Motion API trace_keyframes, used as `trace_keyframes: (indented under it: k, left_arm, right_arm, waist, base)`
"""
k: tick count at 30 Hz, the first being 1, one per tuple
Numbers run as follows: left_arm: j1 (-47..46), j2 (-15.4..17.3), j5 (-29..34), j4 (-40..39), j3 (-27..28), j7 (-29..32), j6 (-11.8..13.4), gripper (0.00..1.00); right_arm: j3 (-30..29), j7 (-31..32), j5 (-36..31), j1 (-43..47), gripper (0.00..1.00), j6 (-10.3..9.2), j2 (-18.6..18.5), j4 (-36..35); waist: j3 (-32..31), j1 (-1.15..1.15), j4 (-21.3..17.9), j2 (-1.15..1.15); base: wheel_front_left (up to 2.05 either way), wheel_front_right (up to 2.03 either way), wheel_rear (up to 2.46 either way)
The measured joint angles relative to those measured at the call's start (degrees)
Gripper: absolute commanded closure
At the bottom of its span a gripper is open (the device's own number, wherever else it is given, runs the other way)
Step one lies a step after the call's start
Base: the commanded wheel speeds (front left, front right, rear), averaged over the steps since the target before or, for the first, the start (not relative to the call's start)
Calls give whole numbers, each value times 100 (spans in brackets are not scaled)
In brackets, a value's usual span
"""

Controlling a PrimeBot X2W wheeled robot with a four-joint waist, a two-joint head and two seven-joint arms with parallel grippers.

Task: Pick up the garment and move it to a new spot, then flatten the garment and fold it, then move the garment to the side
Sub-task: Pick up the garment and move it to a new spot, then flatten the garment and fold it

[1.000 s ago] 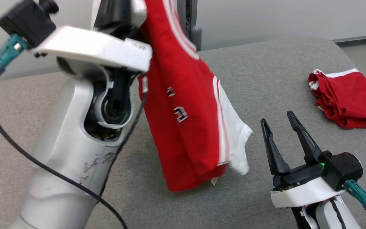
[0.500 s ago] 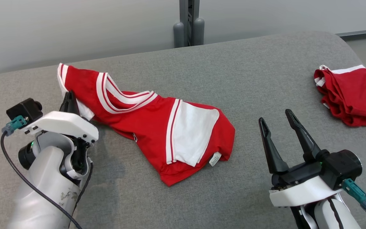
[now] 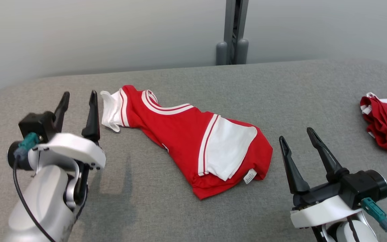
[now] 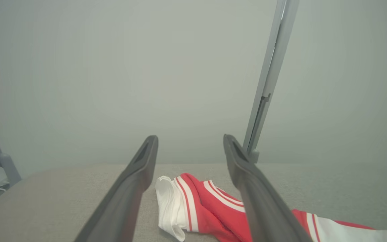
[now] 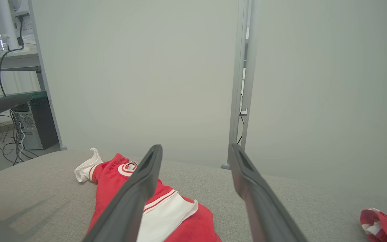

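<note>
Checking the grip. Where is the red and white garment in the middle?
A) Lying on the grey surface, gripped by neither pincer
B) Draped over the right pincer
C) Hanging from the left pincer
A: the garment lies on the grey surface; left pincer and right pincer stand open, empty.

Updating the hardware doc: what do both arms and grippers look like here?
They match. The left gripper and right gripper each have two long, tapered dark fingers on a white bracket, with a black camera block alongside. On each, a teal connector feeds a thin black cable. The left forearm is smooth silver-grey.
</note>
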Motion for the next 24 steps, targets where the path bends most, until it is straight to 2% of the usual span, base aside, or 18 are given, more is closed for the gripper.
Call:
trace_keyframes:
  k: [4, 12, 17, 24]
  left_arm:
    - [842, 0, 512, -755, 147, 0, -30, 0]
    - [2283, -603, 1070, -1892, 719, 1, -174, 0]
    - [2703, -1004, 1394, -2076, 1038, 1, -326, 0]
    - [2741, -1205, 1699, -2009, 1262, 1, -604, 0]
  right_arm:
    - [-69, 0, -42, 180, 0, 0, 0, 38]
    - [-186, 1, -35, 456, 0, 0, -4, 75]
    - [-105, 0, -30, 491, 0, 0, -4, 140]
    - [180, 37, -120, 443, 0, 0, -90, 350]
  waist:
    - [-174, 0, 164, 0]
    - [-413, 0, 363, 0]
    - [-430, 0, 414, 0]
    - [-365, 0, 529, 0]
  base:
    - [0, 0, 0]
    - [0, 0, 0]
    - [0, 0, 0]
    - [0, 0, 0]
